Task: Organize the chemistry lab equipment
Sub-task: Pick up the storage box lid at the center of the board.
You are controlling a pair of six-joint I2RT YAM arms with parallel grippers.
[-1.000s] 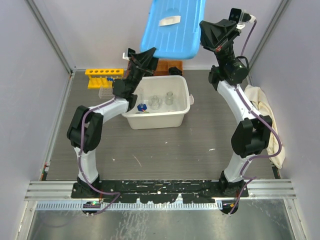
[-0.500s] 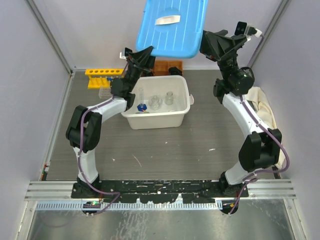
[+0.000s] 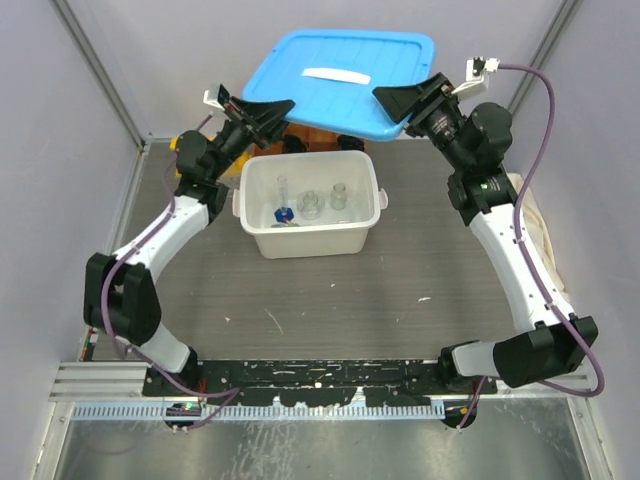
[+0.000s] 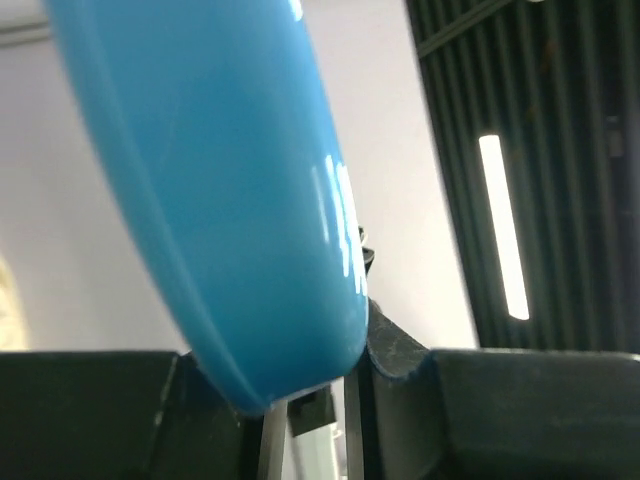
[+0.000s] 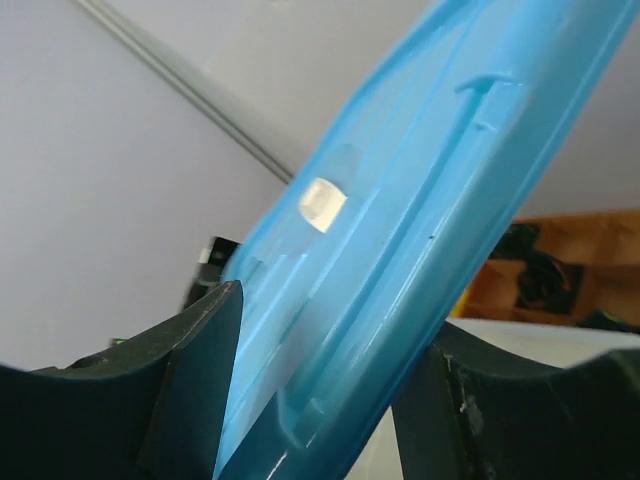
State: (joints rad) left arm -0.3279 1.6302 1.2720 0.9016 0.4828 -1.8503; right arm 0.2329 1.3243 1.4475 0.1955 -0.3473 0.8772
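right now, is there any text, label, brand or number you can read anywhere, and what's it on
No text can be read in any view.
White label strip on the blue lid: too small and blurred to tell whether it carries any writing.

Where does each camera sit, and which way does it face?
Top external: above, behind the arms, looking down at the table; both arms show.
Left wrist: on the left arm, looking up past the left tool at the blue lid; its fingers show.
Right wrist: on the right arm, facing the lid inside the right tool; both fingers show.
Shared: all see the lid.
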